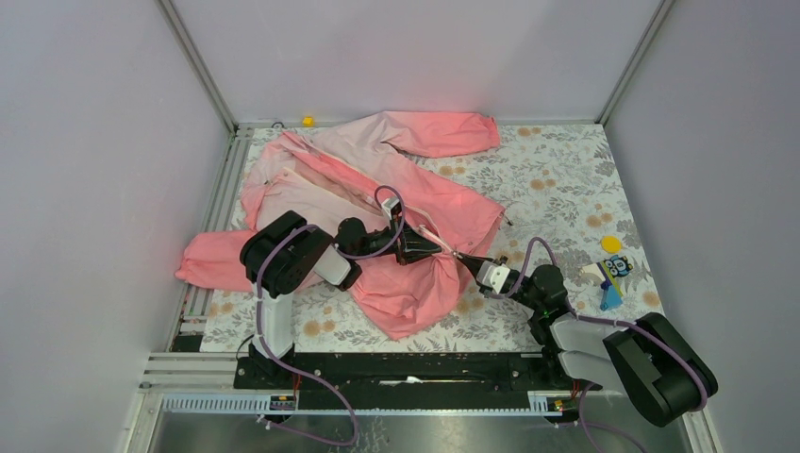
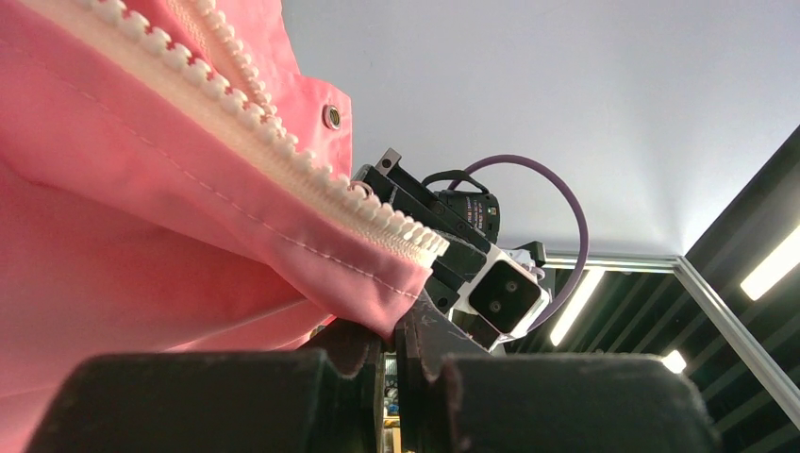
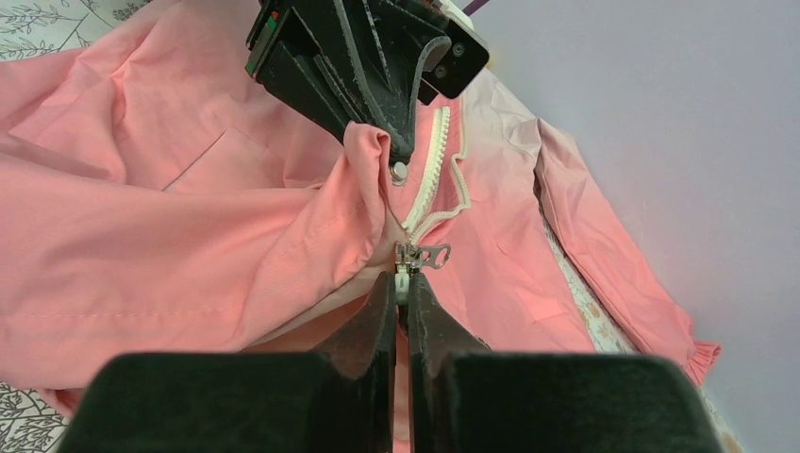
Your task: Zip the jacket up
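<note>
The pink jacket [image 1: 377, 179] lies crumpled on the floral table cover, its hem bunched between the two grippers. My left gripper [image 1: 432, 251] is shut on the coral hem fabric [image 2: 358, 283] beside the white zipper teeth [image 2: 283, 151]. My right gripper [image 1: 469, 260] is shut on the bottom end of the zipper [image 3: 404, 283], just below the metal slider and its pull tab [image 3: 420, 255]. In the right wrist view the left gripper [image 3: 394, 151] pinches the fabric just above the slider. Above the slider the two rows of teeth [image 3: 436, 160] stand apart.
A blue and yellow toy [image 1: 613, 274] and a yellow disc [image 1: 611, 244] lie at the table's right edge. A small yellow object [image 1: 308, 121] sits at the back rail. Grey walls close in the table on three sides.
</note>
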Controlling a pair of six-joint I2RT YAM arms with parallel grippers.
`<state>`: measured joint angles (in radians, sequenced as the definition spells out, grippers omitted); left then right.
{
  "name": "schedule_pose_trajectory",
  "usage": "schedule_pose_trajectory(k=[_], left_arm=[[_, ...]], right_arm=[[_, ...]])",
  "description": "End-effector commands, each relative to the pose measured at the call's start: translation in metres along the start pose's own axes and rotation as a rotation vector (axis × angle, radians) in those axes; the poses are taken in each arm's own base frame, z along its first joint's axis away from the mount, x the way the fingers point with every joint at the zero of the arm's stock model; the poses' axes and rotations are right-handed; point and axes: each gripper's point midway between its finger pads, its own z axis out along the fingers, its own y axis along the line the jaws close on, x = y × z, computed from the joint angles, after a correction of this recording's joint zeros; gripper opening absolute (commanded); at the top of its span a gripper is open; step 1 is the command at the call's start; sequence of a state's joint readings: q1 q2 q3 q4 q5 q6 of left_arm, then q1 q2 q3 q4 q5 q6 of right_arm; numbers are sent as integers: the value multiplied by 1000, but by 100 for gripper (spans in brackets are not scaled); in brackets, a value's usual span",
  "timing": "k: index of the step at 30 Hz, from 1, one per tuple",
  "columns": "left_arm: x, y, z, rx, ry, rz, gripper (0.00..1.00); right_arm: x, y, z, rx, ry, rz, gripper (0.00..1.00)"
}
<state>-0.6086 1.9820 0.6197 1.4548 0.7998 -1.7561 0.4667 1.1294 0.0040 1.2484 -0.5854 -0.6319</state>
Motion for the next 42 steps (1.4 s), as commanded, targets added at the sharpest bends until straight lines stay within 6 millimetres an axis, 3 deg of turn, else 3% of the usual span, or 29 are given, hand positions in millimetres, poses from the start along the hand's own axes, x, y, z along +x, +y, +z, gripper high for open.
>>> schedule_pose_trajectory(k=[1, 9, 42], left_arm=[[2, -29, 2, 118, 3, 108, 0], [6, -24, 6, 110, 17, 96, 0], [11, -36, -1, 132, -7, 137, 0]], right_arm=[[-17, -4, 1, 10, -63, -64, 0], [-17, -4, 1, 16, -59, -63, 0], [-13, -5, 2, 27, -37, -64, 0]])
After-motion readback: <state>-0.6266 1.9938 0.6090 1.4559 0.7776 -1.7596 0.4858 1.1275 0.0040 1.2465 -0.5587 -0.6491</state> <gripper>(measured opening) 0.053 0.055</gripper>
